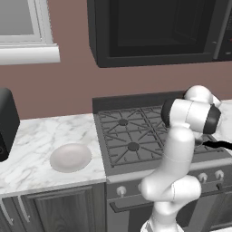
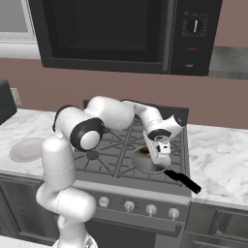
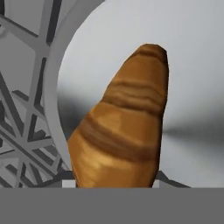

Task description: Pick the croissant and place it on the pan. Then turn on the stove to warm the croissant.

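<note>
One croissant [image 3: 122, 127] gripped in the tool [image 2: 156, 156], low over the pan [image 2: 145, 163], on the stove [image 2: 121, 145], plate [image 1: 70, 157] bare.

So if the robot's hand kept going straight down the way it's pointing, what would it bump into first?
The gripper points down into the pan while shut on the croissant. Going straight on, the croissant would probably press onto the pan's shiny bottom first, though how close it already is remains hard to judge.

The golden-brown croissant [image 3: 122, 127], banded with darker stripes, sits right at the gripper [image 2: 160, 156] tips, over the shiny grey pan [image 2: 147, 163]. That pan rests on the dark stove [image 2: 111, 150] beneath the gripper, black handle [image 2: 183, 180] trailing off to the right.
</note>
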Controlling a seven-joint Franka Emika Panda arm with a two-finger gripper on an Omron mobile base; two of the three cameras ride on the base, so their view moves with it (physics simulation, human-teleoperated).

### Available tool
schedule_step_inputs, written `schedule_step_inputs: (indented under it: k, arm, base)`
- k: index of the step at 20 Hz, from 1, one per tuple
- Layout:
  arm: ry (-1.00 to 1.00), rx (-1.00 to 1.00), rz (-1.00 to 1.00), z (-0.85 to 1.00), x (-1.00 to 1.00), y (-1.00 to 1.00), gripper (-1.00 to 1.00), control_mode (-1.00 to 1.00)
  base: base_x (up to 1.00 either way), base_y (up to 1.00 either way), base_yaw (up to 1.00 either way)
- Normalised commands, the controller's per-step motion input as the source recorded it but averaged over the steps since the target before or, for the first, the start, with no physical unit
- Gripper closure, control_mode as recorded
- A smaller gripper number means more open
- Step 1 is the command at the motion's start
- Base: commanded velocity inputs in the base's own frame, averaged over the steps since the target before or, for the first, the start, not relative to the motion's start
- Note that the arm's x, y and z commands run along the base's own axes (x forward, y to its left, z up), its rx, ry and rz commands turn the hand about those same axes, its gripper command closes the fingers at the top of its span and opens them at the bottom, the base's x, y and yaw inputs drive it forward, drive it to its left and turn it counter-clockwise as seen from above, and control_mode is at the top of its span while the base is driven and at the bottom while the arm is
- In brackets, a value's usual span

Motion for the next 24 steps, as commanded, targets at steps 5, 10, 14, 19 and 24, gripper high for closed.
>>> schedule_step_inputs:
  k: [5, 10, 14, 19, 24]
  arm:
    - [0.00, 0.00, 0.00, -0.25, 0.00, -0.34, -1.00, -1.00]
    - [0.00, 0.00, 0.00, -0.13, -0.23, -0.15, -1.00, -1.00]
    - [0.00, 0.00, 0.00, -0.01, -0.45, 0.17, -1.00, -1.00]
    - [0.00, 0.00, 0.00, 0.00, -0.39, 0.44, -1.00, -1.00]
    - [0.11, -0.01, -0.02, 0.57, -0.02, 0.26, -1.00, -1.00]
  base:
    - [0.00, 0.00, 0.00]
    - [0.00, 0.00, 0.00]
    - [0.00, 0.00, 0.00]
    - [0.00, 0.00, 0.00]
    - [0.00, 0.00, 0.00]
